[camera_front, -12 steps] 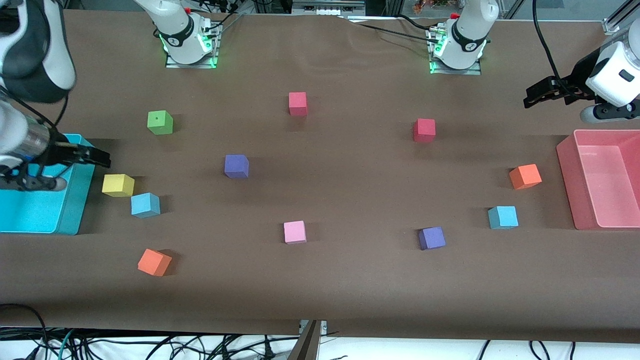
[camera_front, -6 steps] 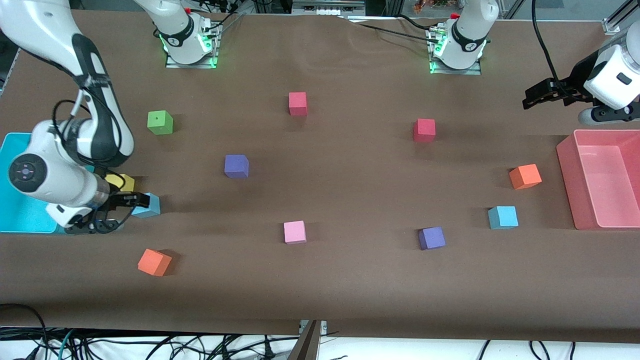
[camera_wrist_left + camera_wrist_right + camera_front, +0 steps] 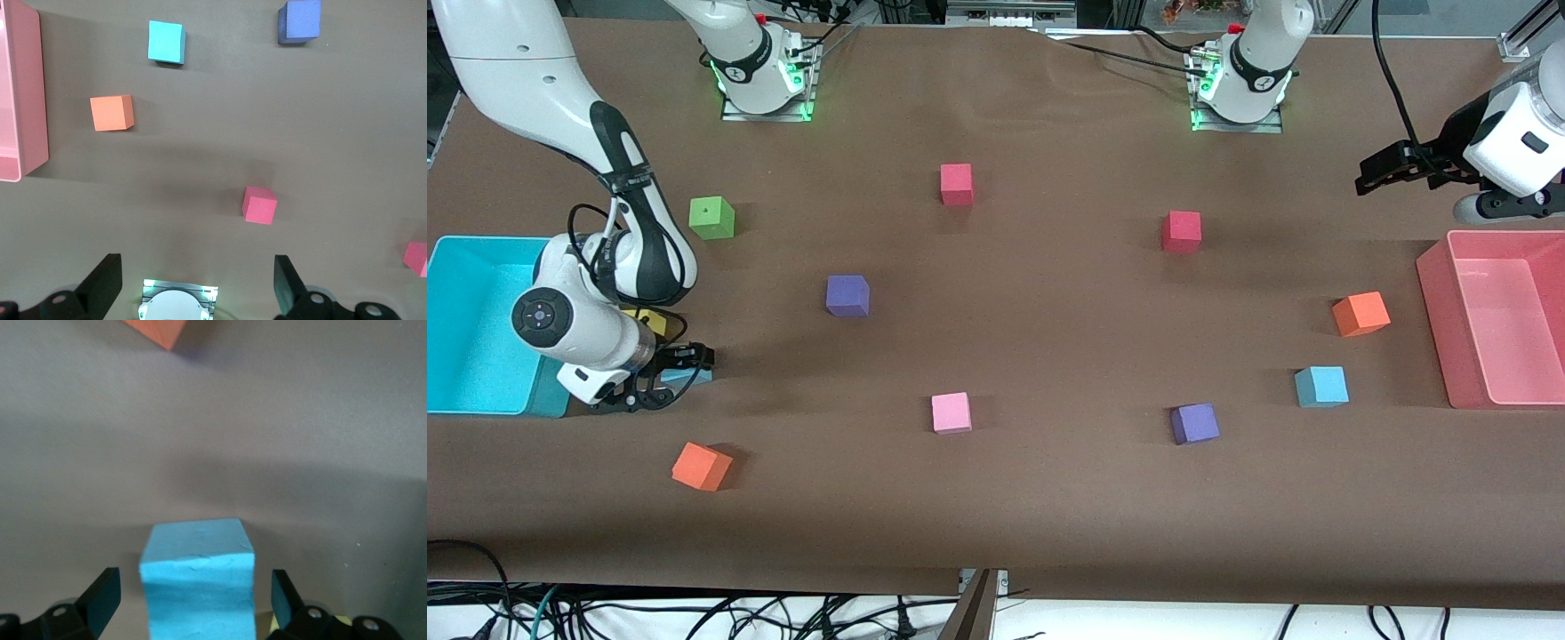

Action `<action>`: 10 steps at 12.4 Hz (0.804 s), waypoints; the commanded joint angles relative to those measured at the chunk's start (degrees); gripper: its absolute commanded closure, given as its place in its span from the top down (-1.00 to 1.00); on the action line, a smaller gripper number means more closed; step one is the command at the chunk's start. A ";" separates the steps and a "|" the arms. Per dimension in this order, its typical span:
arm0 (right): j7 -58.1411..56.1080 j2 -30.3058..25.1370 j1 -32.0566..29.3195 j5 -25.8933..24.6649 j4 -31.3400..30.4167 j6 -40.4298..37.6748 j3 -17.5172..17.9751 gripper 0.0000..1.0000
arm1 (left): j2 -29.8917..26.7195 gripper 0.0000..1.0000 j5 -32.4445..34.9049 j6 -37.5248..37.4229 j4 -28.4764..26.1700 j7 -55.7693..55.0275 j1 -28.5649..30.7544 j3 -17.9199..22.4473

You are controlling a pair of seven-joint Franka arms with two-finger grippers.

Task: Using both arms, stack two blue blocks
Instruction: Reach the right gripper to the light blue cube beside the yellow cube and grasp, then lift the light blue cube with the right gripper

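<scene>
Straddling one blue block (image 3: 198,577) with right hand (image 3: 679,372), fingers wide, not clamping. Hovering wide left hand (image 3: 1383,169) at twelve o'clock above pink bin (image 3: 1436,293); waiting.

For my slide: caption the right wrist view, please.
Open right gripper straddles a blue block on the brown table.
</scene>
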 commanded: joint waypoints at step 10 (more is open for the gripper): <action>-0.08 -3.71 1.39 -0.49 4.53 -8.46 0.85 -0.82 | 0.18 1.00 -1.10 -0.87 0.48 0.08 0.64 -0.33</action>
